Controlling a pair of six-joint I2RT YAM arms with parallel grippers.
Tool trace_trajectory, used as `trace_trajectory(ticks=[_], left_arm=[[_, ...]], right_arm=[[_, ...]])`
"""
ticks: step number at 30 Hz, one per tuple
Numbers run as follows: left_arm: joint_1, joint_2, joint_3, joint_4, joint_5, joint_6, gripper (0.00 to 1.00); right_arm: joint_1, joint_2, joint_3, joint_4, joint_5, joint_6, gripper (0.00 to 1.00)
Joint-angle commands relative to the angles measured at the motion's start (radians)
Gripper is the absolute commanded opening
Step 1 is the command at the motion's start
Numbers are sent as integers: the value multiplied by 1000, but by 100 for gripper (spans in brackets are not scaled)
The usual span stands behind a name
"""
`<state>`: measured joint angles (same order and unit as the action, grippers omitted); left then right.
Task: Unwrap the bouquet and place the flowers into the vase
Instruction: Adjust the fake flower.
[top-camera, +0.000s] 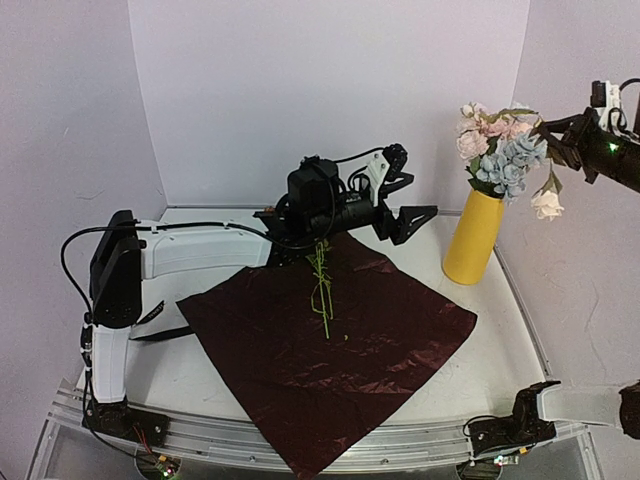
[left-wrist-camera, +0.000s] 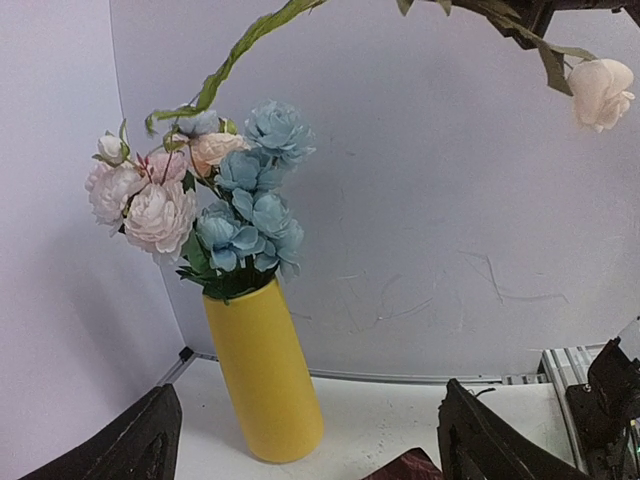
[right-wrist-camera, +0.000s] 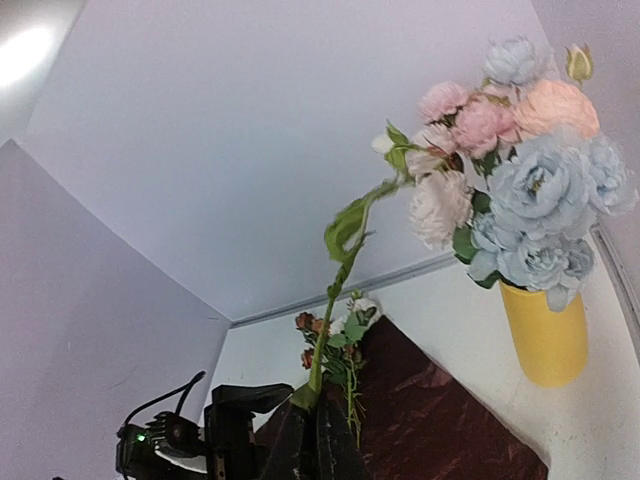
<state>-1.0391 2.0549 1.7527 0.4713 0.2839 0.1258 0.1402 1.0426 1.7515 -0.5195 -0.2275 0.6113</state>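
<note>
My right hand (top-camera: 550, 140) is up at the far right, above and just right of the vase (top-camera: 472, 238), with its fingers pressed together on a rose stem (right-wrist-camera: 347, 225). The wrist view shows the green stem running out from between the fingers and bending over toward the blooms. A cream rose (top-camera: 547, 205) hangs off that stem just below the hand, outside the vase mouth and beside the yellow neck.

The vase stands upright on the table (top-camera: 500, 330) at the far right, just off the right corner of the wrap. The flowers (top-camera: 495, 145) in it — pale pink ones to the left, blue ones to the right — crowd its mouth.

My left hand (top-camera: 422, 195) hovers over the far edge of the wrap (top-camera: 330, 360), pointed at the vase, fingers spread wide with nothing between them.

The dark red wrap lies opened flat in the middle of the table. One thin green sprig (top-camera: 321, 285) rests on its far half, just below the left wrist. A black strip (top-camera: 160, 330) lies on the table by the wrap's left corner — I cannot tell what it is.
</note>
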Motion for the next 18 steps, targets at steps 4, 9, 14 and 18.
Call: trace_trajectory(ticks=[4, 9, 14, 18], left_arm=[[-29, -132, 14, 32, -70, 111, 90], [-35, -232, -64, 30, -109, 178, 90], [-39, -362, -196, 29, -157, 205, 92], [-44, -438, -305, 27, -153, 207, 92]], right_arm=[[-1, -38, -31, 136, -256, -63, 0], [-1, -21, -99, 137, -442, -45, 0], [-1, 38, -194, 136, -589, 17, 0], [-1, 71, -271, 135, -615, 45, 0]])
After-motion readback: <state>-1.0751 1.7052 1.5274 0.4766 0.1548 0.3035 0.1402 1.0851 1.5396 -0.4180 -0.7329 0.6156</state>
